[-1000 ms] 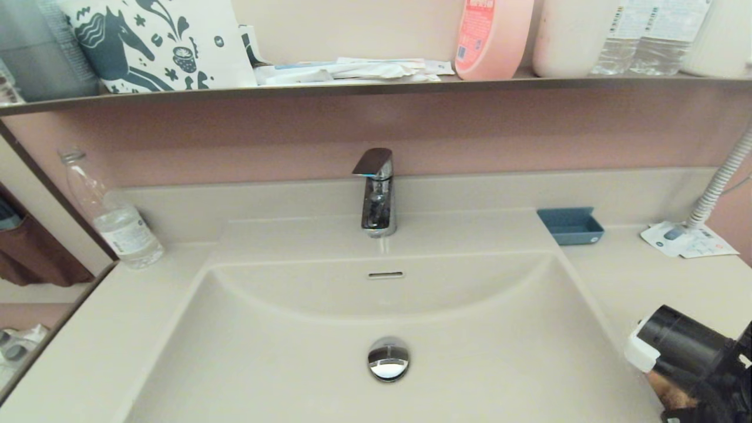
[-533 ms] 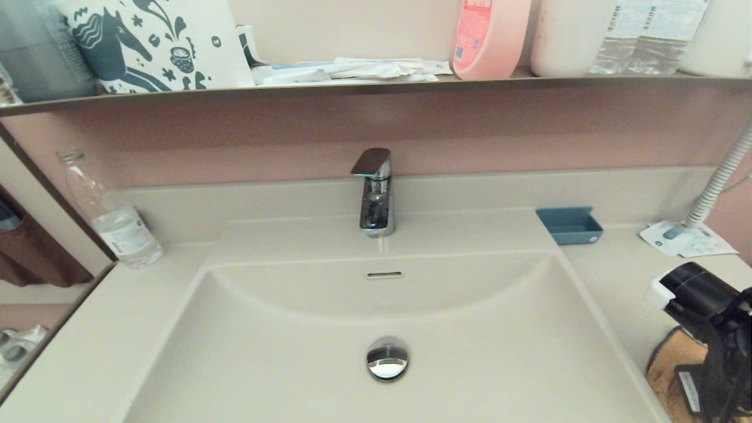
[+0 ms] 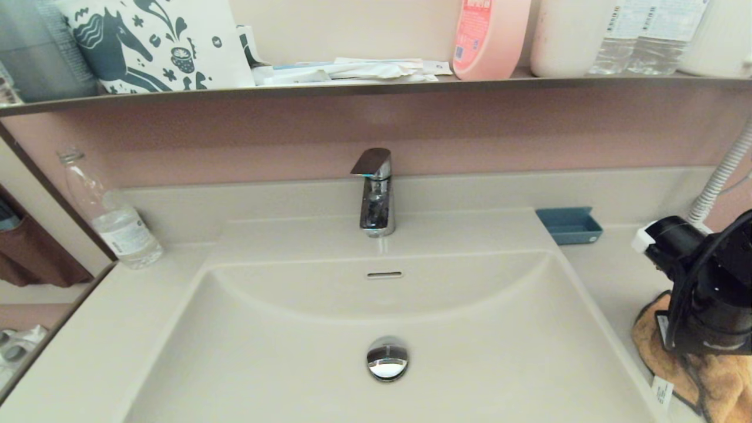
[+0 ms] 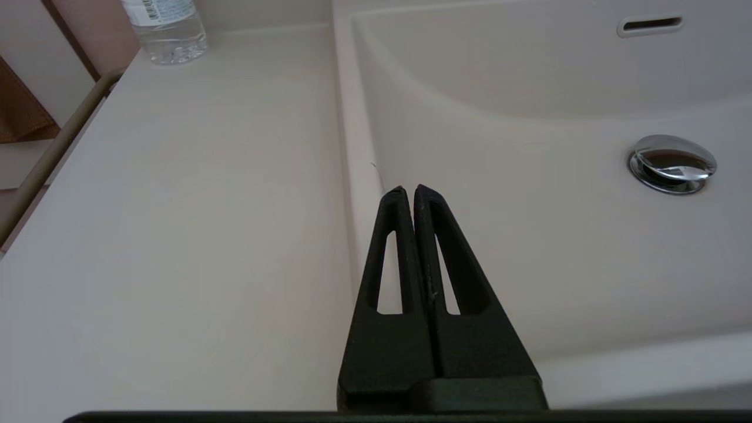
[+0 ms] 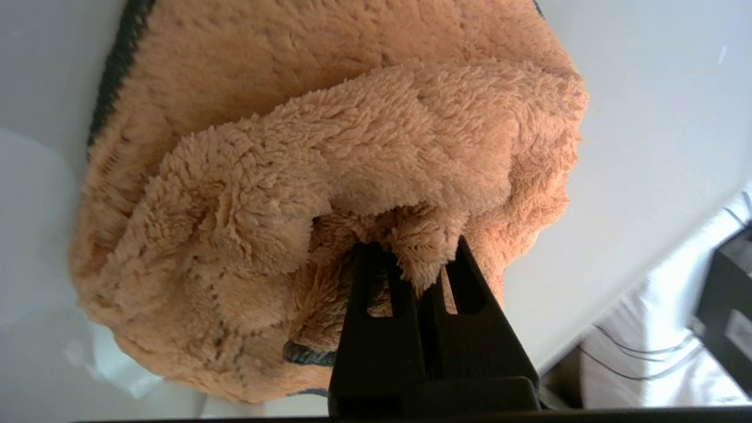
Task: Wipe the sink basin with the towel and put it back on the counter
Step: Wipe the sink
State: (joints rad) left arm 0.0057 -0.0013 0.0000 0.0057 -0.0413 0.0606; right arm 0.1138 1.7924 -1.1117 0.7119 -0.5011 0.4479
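The right gripper (image 5: 414, 264) is clamped on a fold of the towel (image 5: 329, 194), which is bunched below it at the counter (image 3: 611, 276) just to the right of the sink basin (image 3: 470, 329); whether the cloth touches the counter cannot be told. The left gripper (image 4: 409, 191) hangs idle over the basin's left rim, its fingers pressed together and holding nothing. The drain plug (image 3: 388, 359) sits at the basin's centre, and a blue tray (image 3: 568, 225) stands by the basin's right rear corner.

Right end effector (image 5: 420, 264) pinched on cloth, pointing down; left end effector (image 4: 409, 189) closed, empty, idle.
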